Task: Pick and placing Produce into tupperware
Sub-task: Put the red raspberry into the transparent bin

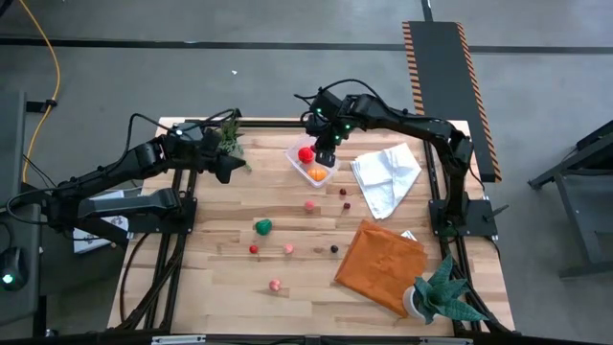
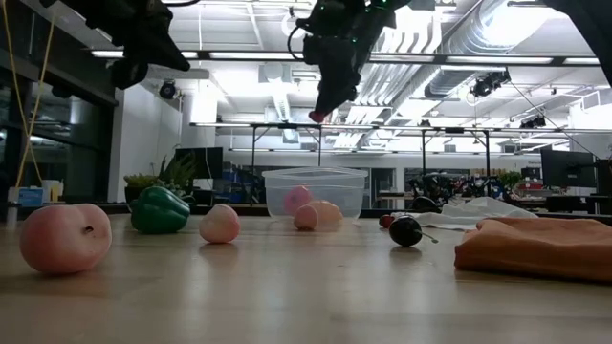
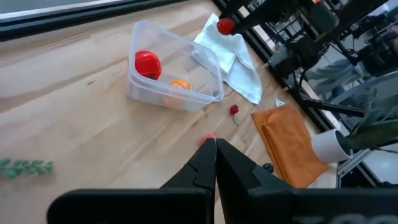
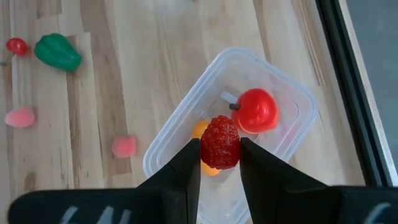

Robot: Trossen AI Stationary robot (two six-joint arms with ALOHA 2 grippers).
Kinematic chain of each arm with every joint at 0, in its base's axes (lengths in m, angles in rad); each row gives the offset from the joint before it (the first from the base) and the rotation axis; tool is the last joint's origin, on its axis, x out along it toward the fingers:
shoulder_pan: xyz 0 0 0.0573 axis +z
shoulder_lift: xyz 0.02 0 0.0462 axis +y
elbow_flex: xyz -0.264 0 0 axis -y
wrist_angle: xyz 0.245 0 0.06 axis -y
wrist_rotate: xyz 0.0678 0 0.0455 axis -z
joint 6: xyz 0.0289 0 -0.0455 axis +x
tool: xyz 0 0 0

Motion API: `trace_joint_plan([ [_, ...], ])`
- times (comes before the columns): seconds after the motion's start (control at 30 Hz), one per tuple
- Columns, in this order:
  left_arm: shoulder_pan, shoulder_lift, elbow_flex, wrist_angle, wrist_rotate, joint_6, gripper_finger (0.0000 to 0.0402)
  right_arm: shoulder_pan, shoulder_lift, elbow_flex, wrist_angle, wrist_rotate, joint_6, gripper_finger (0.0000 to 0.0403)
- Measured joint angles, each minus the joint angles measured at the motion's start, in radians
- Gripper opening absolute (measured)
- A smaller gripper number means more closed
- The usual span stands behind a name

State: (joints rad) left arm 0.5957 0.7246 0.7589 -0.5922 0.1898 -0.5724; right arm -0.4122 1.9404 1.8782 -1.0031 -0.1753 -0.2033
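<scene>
The clear tupperware (image 1: pixel 313 166) stands at the table's far middle; inside lie a red round fruit (image 4: pixel 255 111) and an orange piece (image 4: pixel 199 129). My right gripper (image 4: pixel 219 149) hangs above it, shut on a bumpy red berry (image 4: pixel 219 135). The low view shows that berry (image 2: pixel 316 117) well above the tupperware (image 2: pixel 315 194). My left gripper (image 3: pixel 216 148) is shut and holds nothing, raised over the table's far left (image 1: pixel 228 170). More produce lies loose on the wood: a green pepper (image 1: pixel 262 226), pink pieces (image 1: pixel 310 205), red cherries (image 1: pixel 343 193). My right gripper pinches the red berry by its two opposite sides (image 4: pixel 208 149) between its fingertips. The fingers slant down from above. The berry is lifted clear, straight over the tupperware's open top.
A white cloth (image 1: pixel 386 174) lies right of the tupperware and an orange cloth (image 1: pixel 379 264) at the near right. Potted plants stand at the near right corner (image 1: pixel 442 292) and far left (image 1: pixel 230 134). Small pink, red and dark pieces (image 1: pixel 287 249) dot the table's middle.
</scene>
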Motion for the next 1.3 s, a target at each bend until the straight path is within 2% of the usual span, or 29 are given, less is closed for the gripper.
trace_joint_plan([
  [0.47, 0.0, 0.0, 0.0, -0.004, 0.004, 0.026, 0.0001, -0.002, 0.109, 0.0, 0.011, 0.0, 0.053, 0.0083],
  [1.3, 0.0, 0.0, 0.0, -0.01, 0.02, 0.025, 0.0001, -0.001, 0.221, -0.001, 0.002, 0.001, 0.071, 0.0083],
])
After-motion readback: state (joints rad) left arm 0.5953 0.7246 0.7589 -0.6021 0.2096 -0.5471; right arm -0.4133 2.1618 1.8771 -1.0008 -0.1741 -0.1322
